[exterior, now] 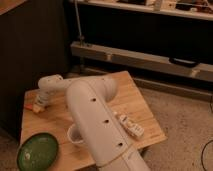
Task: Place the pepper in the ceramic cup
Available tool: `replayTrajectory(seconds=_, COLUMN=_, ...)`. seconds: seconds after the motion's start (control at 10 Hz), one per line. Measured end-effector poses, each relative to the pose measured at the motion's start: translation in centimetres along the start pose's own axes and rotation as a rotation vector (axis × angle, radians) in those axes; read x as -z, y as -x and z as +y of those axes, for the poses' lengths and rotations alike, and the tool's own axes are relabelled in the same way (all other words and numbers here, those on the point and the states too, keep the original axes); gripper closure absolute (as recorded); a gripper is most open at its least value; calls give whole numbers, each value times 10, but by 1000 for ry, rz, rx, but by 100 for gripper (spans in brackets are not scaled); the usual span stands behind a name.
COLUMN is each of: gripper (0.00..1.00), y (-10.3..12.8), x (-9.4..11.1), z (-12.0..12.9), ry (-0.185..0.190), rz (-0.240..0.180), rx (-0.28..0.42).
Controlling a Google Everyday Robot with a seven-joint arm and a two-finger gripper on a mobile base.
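Warm, dim light in here. A light wooden table [146,116] fills the middle, and the gripper [36,104] sits low at its nine o'clock edge. There's a dark panel wall [30,45] at ten o'clock. A long grey metal shelf rail [142,58] runs from twelve to two. Speckled grey floor [182,117] at three, with a dark cable [205,150] near four.
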Motion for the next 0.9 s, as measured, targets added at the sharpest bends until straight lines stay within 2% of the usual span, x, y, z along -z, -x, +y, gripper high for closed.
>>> replayTrajectory(seconds=0.1, gripper=94, y=1, x=5, z=5, ry=20, rz=-11, rx=8)
replayTrajectory(seconds=0.3, gripper=94, y=11, x=40, z=3, ry=31, rz=-53, rx=21)
replayTrajectory(seconds=0.6, gripper=94, y=45, x=111, z=17, ry=61, rz=-114, rx=48)
replayTrajectory(seconds=0.7, gripper=94, y=55, x=141, z=24, ry=81, rz=-149, rx=61)
replayTrajectory(seconds=0.9, gripper=94, y=60, x=188, z=38, ry=131, rz=-218, rx=84)
